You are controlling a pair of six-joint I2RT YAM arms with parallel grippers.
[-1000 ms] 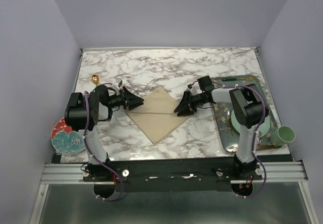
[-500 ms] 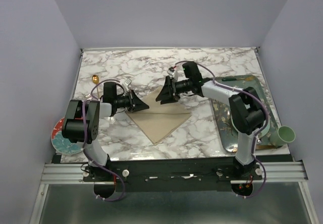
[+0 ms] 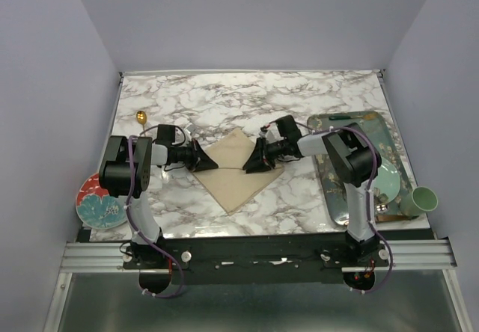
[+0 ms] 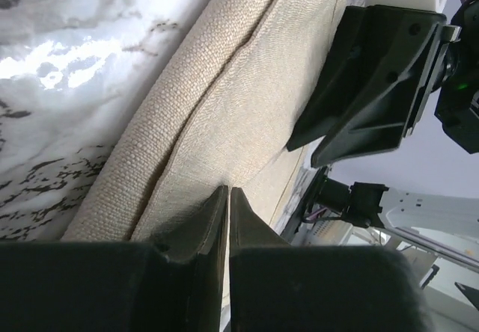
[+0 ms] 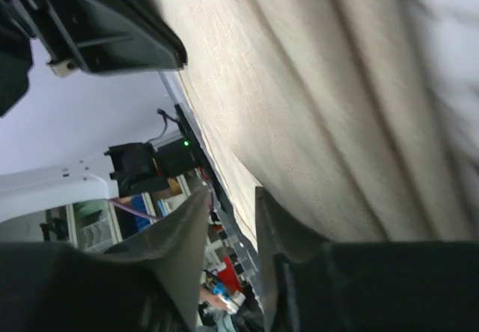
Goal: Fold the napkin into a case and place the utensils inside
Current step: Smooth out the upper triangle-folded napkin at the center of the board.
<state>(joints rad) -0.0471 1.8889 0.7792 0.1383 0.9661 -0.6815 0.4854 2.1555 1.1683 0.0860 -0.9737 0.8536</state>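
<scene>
Top overview — wrist cameras close on napkin [image 3: 236, 171]

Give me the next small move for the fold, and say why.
Probably close the right gripper on the napkin edge. Its jaws stand apart right at the cloth, while the left gripper looks pinched shut on the opposite corner. Both sides likely need a hold before the cloth can be lifted and folded.

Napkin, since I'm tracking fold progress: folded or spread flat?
Folded: the napkin shows stacked layers in the left wrist view and a crease overhead.
</scene>
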